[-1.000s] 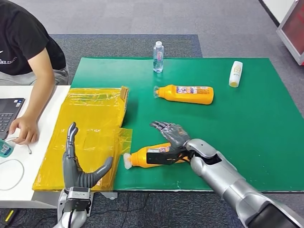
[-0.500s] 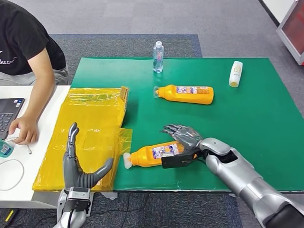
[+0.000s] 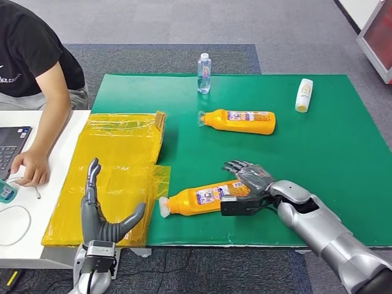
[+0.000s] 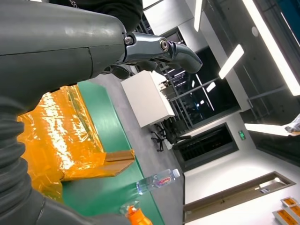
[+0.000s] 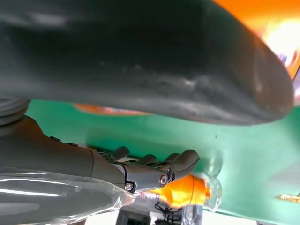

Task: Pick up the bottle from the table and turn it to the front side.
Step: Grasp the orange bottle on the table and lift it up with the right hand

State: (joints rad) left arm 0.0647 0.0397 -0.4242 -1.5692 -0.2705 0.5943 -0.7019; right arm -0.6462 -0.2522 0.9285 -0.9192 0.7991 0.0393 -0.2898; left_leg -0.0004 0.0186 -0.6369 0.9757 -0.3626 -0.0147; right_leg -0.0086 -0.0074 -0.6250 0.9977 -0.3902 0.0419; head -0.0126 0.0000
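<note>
No legible text; labels on orange bottle [image 3: 203, 199] too small to read.

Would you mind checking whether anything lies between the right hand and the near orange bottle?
Nothing visible does. The right hand is already at the base end of the near orange bottle, which lies on its side on the green mat with bare mat around it.

The head view looks forward and down from high on the robot over the whole green mat [image 3: 323, 153]. The left wrist view, turned sideways, looks close along its fingers [image 4: 176, 49] across the mat toward the water bottle [image 4: 157, 180] at 12 o'clock. The right wrist view sits very near the mat, sharing the far orange bottle [image 5: 183, 191].
</note>
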